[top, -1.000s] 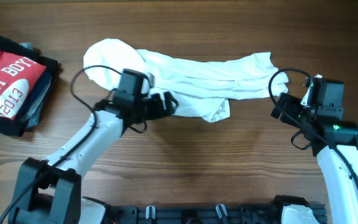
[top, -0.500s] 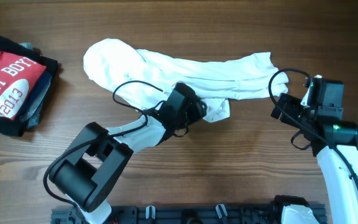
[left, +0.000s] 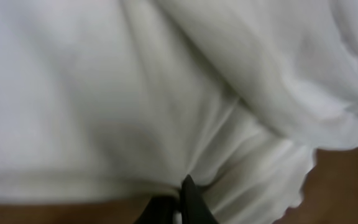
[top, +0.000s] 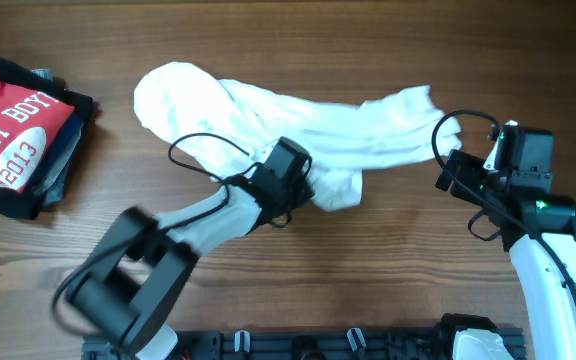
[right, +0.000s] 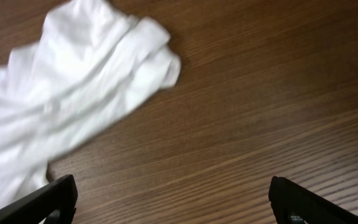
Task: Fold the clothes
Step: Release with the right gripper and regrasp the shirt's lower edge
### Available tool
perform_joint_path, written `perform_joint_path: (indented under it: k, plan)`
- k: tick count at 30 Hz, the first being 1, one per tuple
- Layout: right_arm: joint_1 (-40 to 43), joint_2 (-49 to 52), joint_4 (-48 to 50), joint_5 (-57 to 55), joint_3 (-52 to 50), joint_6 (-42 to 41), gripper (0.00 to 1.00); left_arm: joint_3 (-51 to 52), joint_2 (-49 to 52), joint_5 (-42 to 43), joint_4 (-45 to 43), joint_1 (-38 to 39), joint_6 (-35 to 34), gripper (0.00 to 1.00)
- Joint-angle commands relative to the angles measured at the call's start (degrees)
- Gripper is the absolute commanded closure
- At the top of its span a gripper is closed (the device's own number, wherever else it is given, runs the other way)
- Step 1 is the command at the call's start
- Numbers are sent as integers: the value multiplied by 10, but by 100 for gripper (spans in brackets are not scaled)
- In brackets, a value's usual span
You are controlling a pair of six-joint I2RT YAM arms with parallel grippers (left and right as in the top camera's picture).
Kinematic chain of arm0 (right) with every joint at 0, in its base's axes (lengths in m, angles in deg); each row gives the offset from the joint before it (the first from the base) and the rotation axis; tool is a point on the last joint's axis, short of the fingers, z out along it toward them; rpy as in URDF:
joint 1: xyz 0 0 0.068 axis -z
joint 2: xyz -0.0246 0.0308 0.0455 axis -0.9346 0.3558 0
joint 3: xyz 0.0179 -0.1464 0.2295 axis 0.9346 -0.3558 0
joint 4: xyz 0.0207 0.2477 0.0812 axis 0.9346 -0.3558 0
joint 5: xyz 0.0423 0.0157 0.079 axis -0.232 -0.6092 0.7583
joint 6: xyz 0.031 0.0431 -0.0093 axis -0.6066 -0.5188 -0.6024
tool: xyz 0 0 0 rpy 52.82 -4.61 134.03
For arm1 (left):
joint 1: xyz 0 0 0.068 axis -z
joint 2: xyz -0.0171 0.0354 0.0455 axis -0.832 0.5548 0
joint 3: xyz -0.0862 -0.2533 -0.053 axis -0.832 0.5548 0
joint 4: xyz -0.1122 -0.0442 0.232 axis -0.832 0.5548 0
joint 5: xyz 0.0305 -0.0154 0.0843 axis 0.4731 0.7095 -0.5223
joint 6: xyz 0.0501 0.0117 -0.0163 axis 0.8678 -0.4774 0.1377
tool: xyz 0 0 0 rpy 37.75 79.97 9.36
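Overhead, white T-shirt (top: 268, 115): lies crumpled in a long band across the far middle of the table (top: 388, 260), with its rounded bulk to the left and a narrower end reaching right.
Overhead, left gripper (top: 313, 190): at the near edge of the white T-shirt, beside a lump of cloth that juts toward the near side. The arm is blurred, and the jaws cannot be made out from above.
Overhead, right gripper (top: 448, 172): over bare wood just beside the cloth's right end.
Overhead, red shirt (top: 8, 125): on top of a pile of dark garments (top: 78, 110) at the left edge, well apart from the white T-shirt. It carries white lettering and "2013".
Left wrist, white T-shirt (left: 135, 93): fills almost the whole frame, soft and out of focus, with creases running down toward the fingertips.
Left wrist, left gripper (left: 180, 200): dark fingertips pressed together at the bottom middle, pinching a fold of the cloth.
Left wrist, table (left: 347, 186): a patch of brown wood in the lower right corner.
Right wrist, right gripper (right: 176, 202): fingers spread wide, one tip in each lower corner, with only wood between them.
Right wrist, white T-shirt (right: 67, 106): its rumpled end lies in the upper left and reaches down near the left-hand finger (right: 48, 198). Whether they touch cannot be told.
Right wrist, table (right: 260, 93): grained brown wood across the rest of the frame.
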Motion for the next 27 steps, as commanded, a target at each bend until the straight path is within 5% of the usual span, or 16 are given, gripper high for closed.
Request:
perform_joint_path:
  k: [1, 3, 9, 19, 24, 27]
  plan:
    - [2, 26, 7, 23, -1, 11, 1, 6, -155, -30, 223, -45, 68, 96]
    - [2, 61, 10, 77, -1, 39, 1, 6, -266, -123, 345, -106, 81, 96]
    - [-36, 162, -6, 289, -1, 146, 9, 7, -329, -124, 352, -152, 108, 96]
    - [-238, 304, 37, 305, -1, 117, 8, 7, -301, -122, 352, -152, 108, 96]
    - [-261, 322, 97, 243, -1, 77, 15, 7, -301, -122, 354, -152, 108, 96]
    - [-261, 322, 99, 242, -2, 80, 28, 7, -301, -122, 354, -152, 108, 96]
